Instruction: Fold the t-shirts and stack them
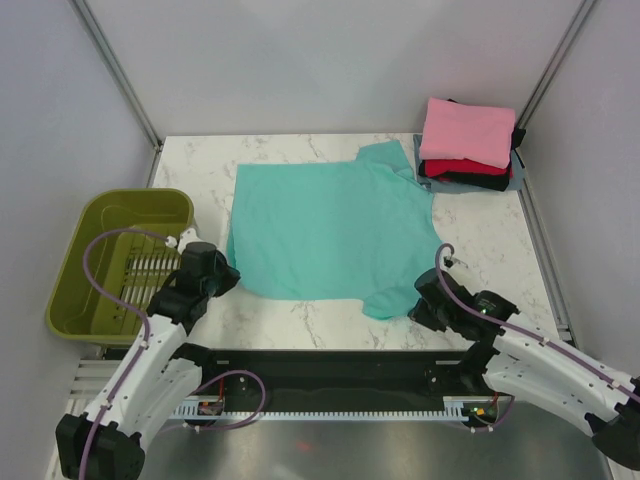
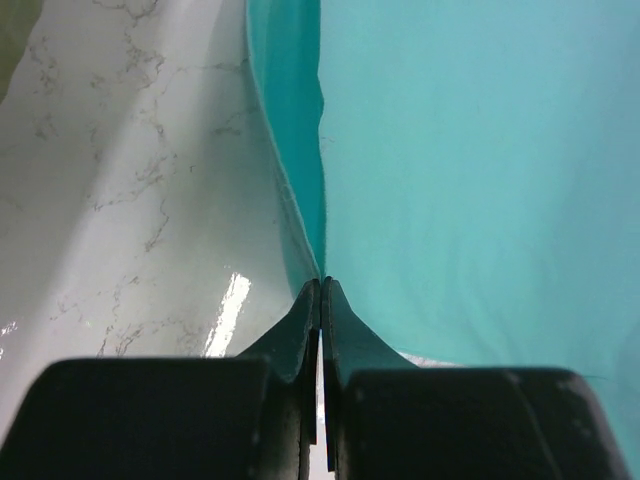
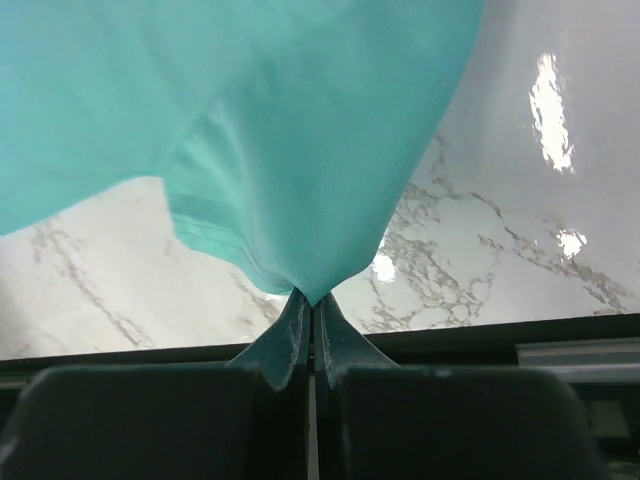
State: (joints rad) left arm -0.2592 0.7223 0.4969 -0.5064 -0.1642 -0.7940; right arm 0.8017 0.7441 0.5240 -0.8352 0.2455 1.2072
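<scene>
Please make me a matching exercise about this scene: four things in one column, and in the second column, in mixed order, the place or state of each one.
Column 1
1. teal t-shirt
2. pink t-shirt
3. olive basket
4. right tool

Column 2
a. topmost, at the far right corner
b. shut on teal cloth
c. spread out in the middle
d. at the left side

Pairs: 1-c, 2-a, 3-d, 4-b

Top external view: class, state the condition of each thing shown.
Teal short-sleeved cloth t-shirt, spread flat, unfolded.
Pink, red, black and grey-blue cloth t-shirts, folded, stacked.
Olive-green plastic basket, upright.
Left end effector, shut on teal t-shirt edge.
Right end effector, shut on teal t-shirt sleeve.
</scene>
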